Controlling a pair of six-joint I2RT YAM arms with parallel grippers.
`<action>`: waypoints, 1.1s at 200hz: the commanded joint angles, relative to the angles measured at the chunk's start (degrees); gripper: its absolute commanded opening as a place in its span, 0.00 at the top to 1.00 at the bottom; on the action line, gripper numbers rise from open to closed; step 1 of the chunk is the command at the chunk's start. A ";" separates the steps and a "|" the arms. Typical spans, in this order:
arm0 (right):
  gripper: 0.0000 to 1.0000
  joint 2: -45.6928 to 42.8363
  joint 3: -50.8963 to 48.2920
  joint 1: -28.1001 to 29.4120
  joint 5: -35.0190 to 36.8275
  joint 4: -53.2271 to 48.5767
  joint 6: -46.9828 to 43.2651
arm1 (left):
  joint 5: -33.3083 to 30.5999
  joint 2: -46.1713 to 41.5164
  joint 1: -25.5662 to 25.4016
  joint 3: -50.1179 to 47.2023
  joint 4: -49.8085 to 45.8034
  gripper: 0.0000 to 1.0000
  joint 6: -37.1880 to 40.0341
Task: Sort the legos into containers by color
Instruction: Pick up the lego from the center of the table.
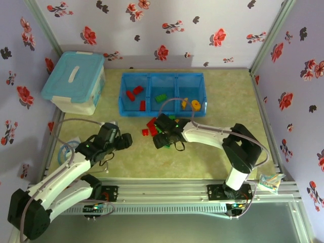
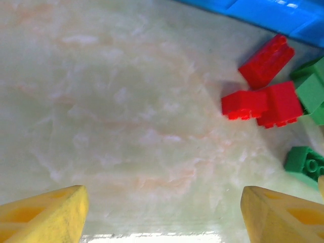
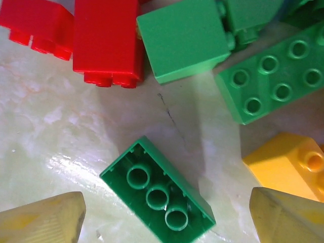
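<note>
So the blue tray (image 1: 121, 98) sat toward the far edge of the table (image 1: 228, 101), with a pale blue lidded tub (image 1: 75, 81) over in the far-left corner. Some legos were already in the compartments: red ones (image 1: 135, 93) in the left one, a green one (image 1: 161, 98) in the middle, and yellow-orange ones (image 1: 191, 104) in the right. The rest lay in a loose pile (image 1: 151, 125) on the table, just off the tray's near wall.

The right gripper (image 3: 167, 197) was right over that pile with its yellow fingers (image 3: 43, 220) spread wide. An upside-down green brick (image 3: 158, 195) lay flat on the table between them, and as far as I could tell it touched neither finger. Past it were two red bricks (image 3: 106, 40), a couple more green ones (image 3: 182, 38), and a yellow-orange brick (image 3: 286, 164) just beside the right-hand finger.

The left gripper (image 2: 163, 195) was over bare table, left of the pile. Its fingers (image 2: 43, 217) were also well apart, with nothing between them. From its wrist camera, three red bricks (image 2: 244, 105) bunched together off to the right, with green ones (image 2: 304, 164) next to them.
</note>
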 commanded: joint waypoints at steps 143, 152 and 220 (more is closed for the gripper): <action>0.71 7.12 5.78 3.53 3.24 -7.42 -0.31 | -2.16 -6.55 -1.81 -7.29 -1.22 0.24 -4.83; 0.73 6.65 6.29 3.65 3.47 -7.88 -0.22 | -2.25 -7.12 -1.95 -7.47 -1.49 0.24 -5.05; 0.80 3.05 16.03 2.52 10.74 -11.73 -3.80 | -3.71 -8.87 -4.53 -9.13 -2.07 0.25 -6.85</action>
